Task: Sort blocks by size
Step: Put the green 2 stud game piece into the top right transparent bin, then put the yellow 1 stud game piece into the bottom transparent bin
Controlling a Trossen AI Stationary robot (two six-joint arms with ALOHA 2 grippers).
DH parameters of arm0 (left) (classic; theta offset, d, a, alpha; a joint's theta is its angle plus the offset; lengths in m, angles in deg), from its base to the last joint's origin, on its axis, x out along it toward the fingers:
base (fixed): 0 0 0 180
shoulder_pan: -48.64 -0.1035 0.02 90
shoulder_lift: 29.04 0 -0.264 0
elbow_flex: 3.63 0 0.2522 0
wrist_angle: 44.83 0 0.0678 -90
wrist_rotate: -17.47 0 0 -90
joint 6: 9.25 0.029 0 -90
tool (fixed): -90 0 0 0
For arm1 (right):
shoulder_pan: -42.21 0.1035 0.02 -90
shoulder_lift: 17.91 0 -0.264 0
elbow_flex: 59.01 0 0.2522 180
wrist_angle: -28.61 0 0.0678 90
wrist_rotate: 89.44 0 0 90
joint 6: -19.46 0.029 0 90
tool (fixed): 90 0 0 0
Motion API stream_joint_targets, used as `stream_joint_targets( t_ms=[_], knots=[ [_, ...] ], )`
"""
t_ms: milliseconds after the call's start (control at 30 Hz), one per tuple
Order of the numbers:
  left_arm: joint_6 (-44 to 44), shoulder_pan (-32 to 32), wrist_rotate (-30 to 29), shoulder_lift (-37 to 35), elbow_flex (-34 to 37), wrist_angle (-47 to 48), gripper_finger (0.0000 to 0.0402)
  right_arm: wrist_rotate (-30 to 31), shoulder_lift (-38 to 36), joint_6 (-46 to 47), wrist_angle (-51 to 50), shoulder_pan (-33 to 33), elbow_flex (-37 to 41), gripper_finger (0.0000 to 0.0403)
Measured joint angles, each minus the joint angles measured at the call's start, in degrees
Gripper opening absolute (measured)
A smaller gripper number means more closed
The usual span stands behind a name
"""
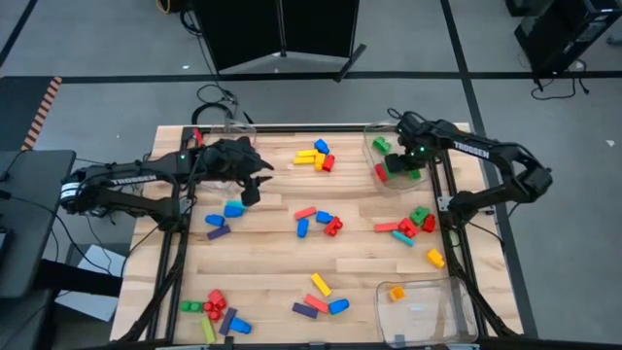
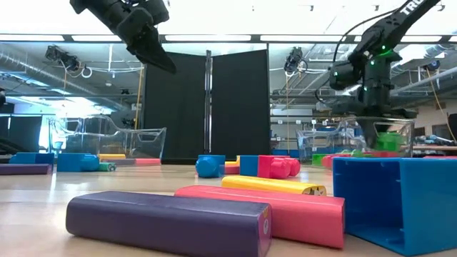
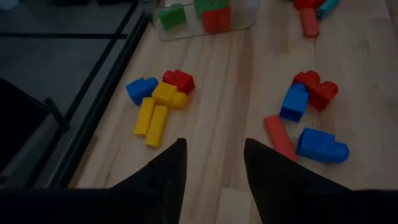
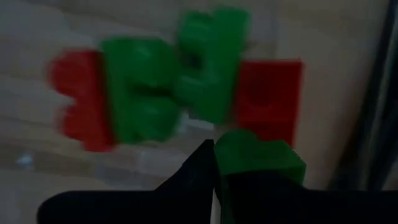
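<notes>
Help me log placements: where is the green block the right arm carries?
The green block sits between the right gripper's fingers, over the clear bin at the table's far right corner, just above the red and green blocks already inside.

Parted left claw above bare wood, yellow blocks and blue blocks beyond.

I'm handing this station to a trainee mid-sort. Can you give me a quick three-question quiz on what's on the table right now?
1. True or false: the left tool holds a block.
2. Which colours are the blocks in the clear bin under the right tool? A: red and green. B: blue and yellow. C: purple and orange.
3. What does the right tool hold?

Key: 1 false, its fingers stand apart with nothing between them. 2 A. 3 a green block.
</notes>
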Motion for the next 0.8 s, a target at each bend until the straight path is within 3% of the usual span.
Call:
stream_joint_targets(
  t_ms=[367, 800],
  knots=[
    [-0.02, -0.02, -0.20, -0.26, -0.02, -0.18, 0.0166, -1.14, -5.65, 0.17, 0.59, 0.44, -0.05, 0.0076],
    [-0.04, 0.00, -0.67, -0.24, -0.04, -1.68, 0.0166, -0.66, -10.34, -0.36, 0.64, 0.44, -0.05, 0.0145]
  ],
)
